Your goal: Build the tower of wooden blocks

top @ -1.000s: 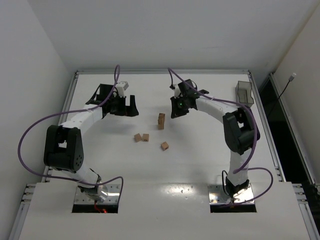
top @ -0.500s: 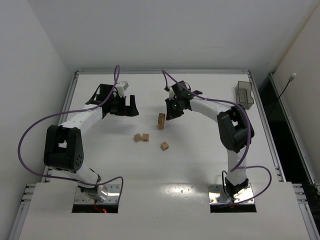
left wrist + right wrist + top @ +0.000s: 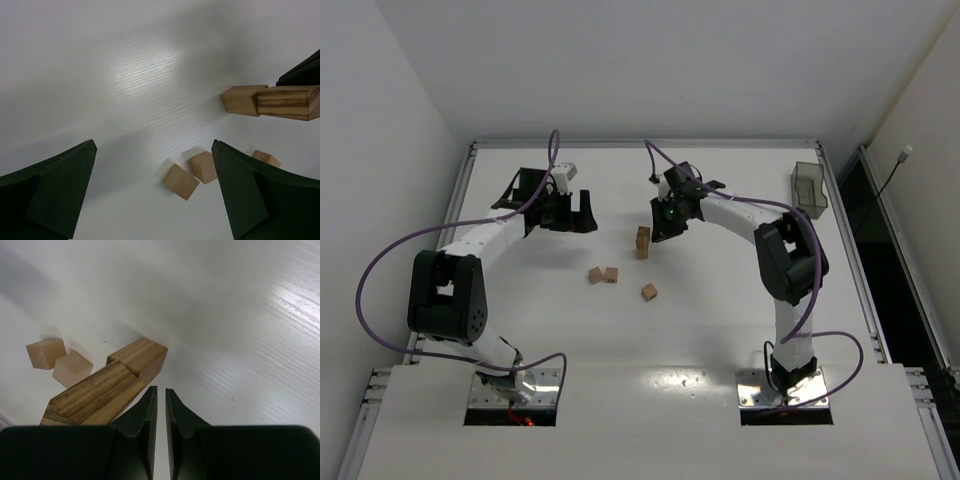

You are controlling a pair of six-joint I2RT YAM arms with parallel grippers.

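The fingers (image 3: 145, 412) of the right gripper (image 3: 160, 392) are drawn almost together, with only a thin slit left and nothing held between them. Just at their 9 o'clock stands the tower (image 3: 107, 385); whether it is touched cannot be told. The fingers (image 3: 55, 190) of the left gripper (image 3: 154, 150) are spread wide and empty. Seen from above, the tower (image 3: 643, 240) stands mid-table (image 3: 720, 330), with the right gripper (image 3: 665, 224) close at its 2 o'clock and the left gripper (image 3: 560, 212) well apart at about 10 o'clock. Three loose wood blocks (image 3: 603, 275) are left: a pair at the tower's 7 o'clock and a single one at its 6 o'clock. A grey bin (image 3: 807, 187) sits far off at 2 o'clock. The step in hand is judged to be either squaring up the stack or leaving it for the next block. The top piece appears set slightly off its base, so any nudge should be slow and light. A withdrawal is best made upward, and the jaws widened only once the column is cleared. Compared with a second ago, the right gripper has been brought nearer the tower from its 2 o'clock side and the elbow swung inward. The left arm and all the blocks are unchanged.
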